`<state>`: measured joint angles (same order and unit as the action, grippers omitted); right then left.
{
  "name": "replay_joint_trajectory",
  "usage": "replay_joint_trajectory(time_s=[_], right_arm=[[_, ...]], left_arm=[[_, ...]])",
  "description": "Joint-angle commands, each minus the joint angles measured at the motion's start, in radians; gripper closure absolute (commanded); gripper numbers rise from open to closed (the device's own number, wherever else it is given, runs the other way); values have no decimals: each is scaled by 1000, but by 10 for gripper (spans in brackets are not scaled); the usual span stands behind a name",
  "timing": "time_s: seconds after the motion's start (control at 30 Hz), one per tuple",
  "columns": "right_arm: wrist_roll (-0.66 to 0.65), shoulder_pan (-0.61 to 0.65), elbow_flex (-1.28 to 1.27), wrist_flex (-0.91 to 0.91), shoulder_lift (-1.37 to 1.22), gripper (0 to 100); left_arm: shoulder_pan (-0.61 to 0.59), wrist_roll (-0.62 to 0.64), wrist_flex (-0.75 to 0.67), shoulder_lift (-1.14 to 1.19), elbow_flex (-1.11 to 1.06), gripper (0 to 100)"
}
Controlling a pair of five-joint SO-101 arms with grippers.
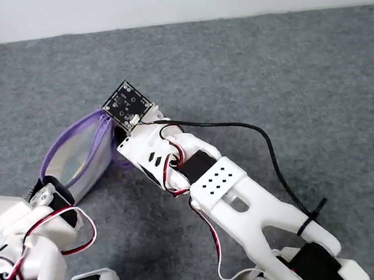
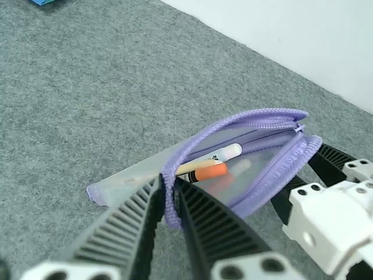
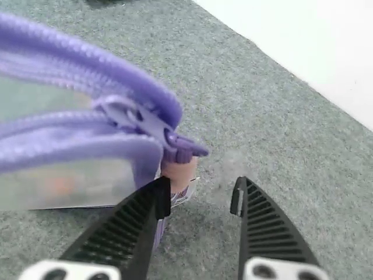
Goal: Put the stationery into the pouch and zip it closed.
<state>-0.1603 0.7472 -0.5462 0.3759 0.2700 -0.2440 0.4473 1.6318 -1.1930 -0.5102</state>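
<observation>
Left gripper (image 2: pixel 169 188): pinched shut on the zipper rim at the pouch's near end, holding that end off the table.
Pouch (image 2: pixel 256 157): held up off the grey table (image 1: pixel 299 69) by the left gripper, with the mouth gaping wide and the purple zipper undone along most of its length.
Stationery: an orange marker (image 2: pixel 207 172) and a white-capped pen (image 2: pixel 226 153), both inside the pouch, just past the left gripper's hold.
Zipper pull (image 3: pixel 178 150): at the pouch's far end, opposite the left gripper.
Right gripper (image 3: pixel 201 192): spread apart and holding nothing at the pouch's far end. Pull tab lies just beside one fingertip (image 3: pixel 162 189), not between the pair.
Step in hand: packing looks done, judging by the pens inside. Closing the zip not yet begun, only being lined up.
Next move: likely a small sideways shift to bring the tab between the right jaws, then a firm close on it. After that, a steady draw along the zipper toward the left gripper's end, with the left hold kept taut so the teeth meet.
</observation>
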Motion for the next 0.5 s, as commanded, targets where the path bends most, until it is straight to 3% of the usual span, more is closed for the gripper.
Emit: replay_joint_trajectory(time_s=[0.0, 0.2, 0.47], right_arm=[[-12, -4, 15, 28, 21, 819], [-3, -4, 94, 199, 21, 819], [-3, 5, 160, 197, 7, 819]], left_arm=[[8, 8, 32, 57, -33, 985], [8, 8, 29, 57, -33, 985], [8, 8, 29, 57, -35, 985]])
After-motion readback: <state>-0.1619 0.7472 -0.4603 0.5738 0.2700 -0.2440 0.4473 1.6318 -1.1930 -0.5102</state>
